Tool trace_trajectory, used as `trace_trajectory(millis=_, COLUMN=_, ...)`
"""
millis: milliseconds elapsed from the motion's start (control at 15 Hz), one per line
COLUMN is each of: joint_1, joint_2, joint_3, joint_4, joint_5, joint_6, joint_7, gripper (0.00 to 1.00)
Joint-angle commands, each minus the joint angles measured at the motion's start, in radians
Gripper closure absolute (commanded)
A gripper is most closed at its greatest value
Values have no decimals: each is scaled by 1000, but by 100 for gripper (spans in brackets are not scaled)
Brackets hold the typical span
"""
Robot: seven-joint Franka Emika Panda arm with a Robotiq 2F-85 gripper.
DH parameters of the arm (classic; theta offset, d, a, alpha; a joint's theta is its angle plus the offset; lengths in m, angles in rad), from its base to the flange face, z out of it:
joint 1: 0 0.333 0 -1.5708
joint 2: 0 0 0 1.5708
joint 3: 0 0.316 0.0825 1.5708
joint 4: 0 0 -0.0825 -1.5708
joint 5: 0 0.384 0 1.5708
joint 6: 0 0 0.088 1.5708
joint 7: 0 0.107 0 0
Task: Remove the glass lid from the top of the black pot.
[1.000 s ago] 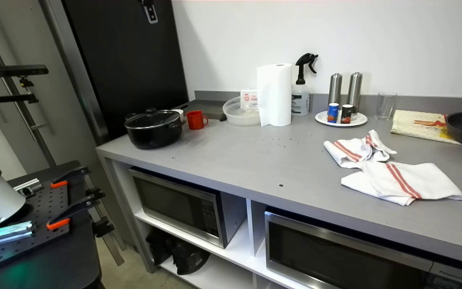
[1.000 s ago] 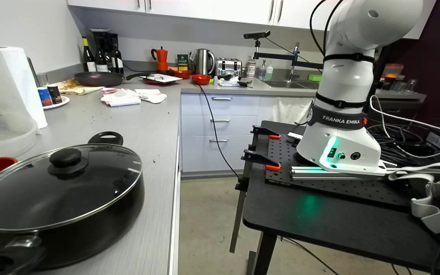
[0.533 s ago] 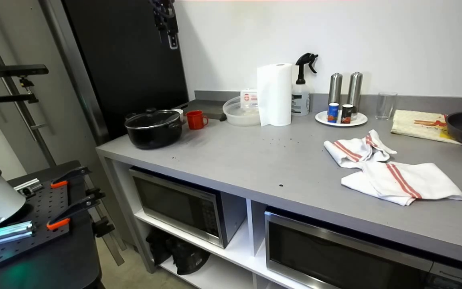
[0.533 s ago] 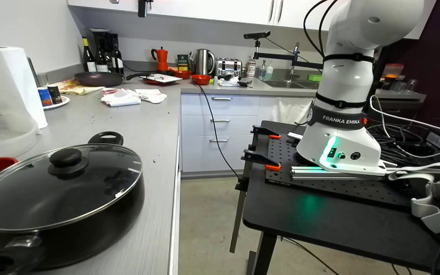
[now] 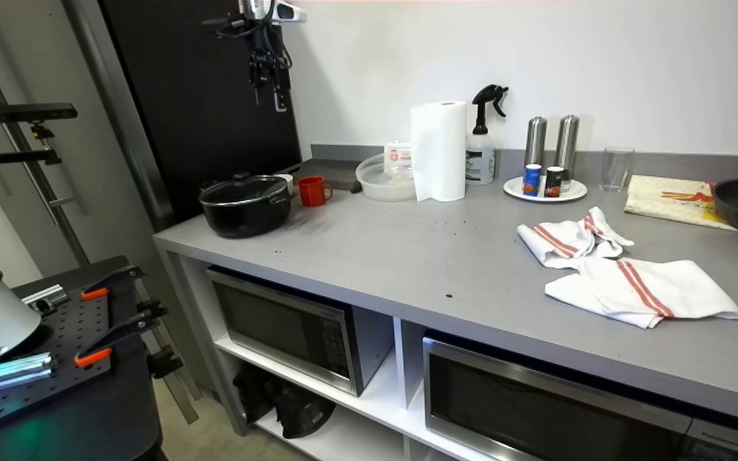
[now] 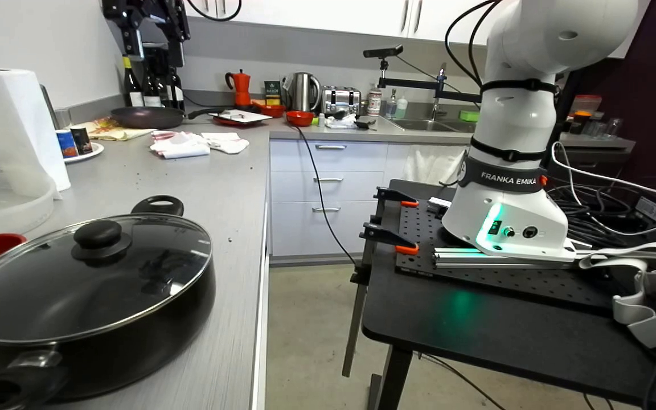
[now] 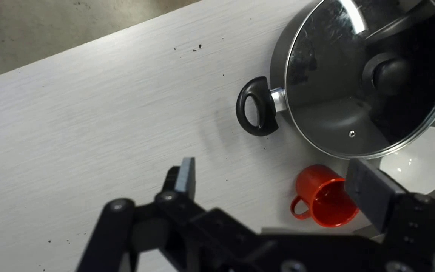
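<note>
The black pot [image 5: 247, 221] stands at the counter's end near the dark tall cabinet, and also shows in an exterior view [image 6: 163, 341] and in the wrist view [image 7: 281, 62]. The glass lid [image 6: 134, 279] lies flat on it, with a dark knob [image 6: 99, 234] at its centre. In the wrist view the lid [image 7: 327, 83] is at upper right, partly cut off. My gripper [image 7: 276, 179] is open and empty, its fingers wide apart. In both exterior views the gripper [image 5: 269, 101] [image 6: 156, 57] hangs in the air, pointing down, well above the counter and apart from the lid.
A red mug [image 7: 315, 185] and a white bowl [image 7: 421, 162] stand close beside the pot. A clear plastic tub [image 5: 385, 186], a paper towel roll [image 5: 438, 153] and a spray bottle [image 5: 481, 153] stand along the wall. The dark cabinet [image 5: 196, 96] rises behind the pot.
My gripper has come down into both exterior views from above and now hangs lower. The pot and lid have not moved.
</note>
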Motion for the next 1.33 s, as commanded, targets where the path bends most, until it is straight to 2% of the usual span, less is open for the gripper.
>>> trace_trajectory(millis=0, joint_1=46, joint_2=80, joint_3=26, joint_4=62, joint_5=-75, joint_6=6, joint_7=43, gripper=0)
trace_trajectory(millis=467, joint_1=135, joint_2=198, joint_3=57, joint_4=120, joint_5=-174, joint_6=62, joint_7=89, gripper=0)
trace_trajectory(millis=1267, joint_1=252, joint_2=331, joint_3=102, joint_4=148, joint_5=-166, joint_6=139, joint_7=96, gripper=0)
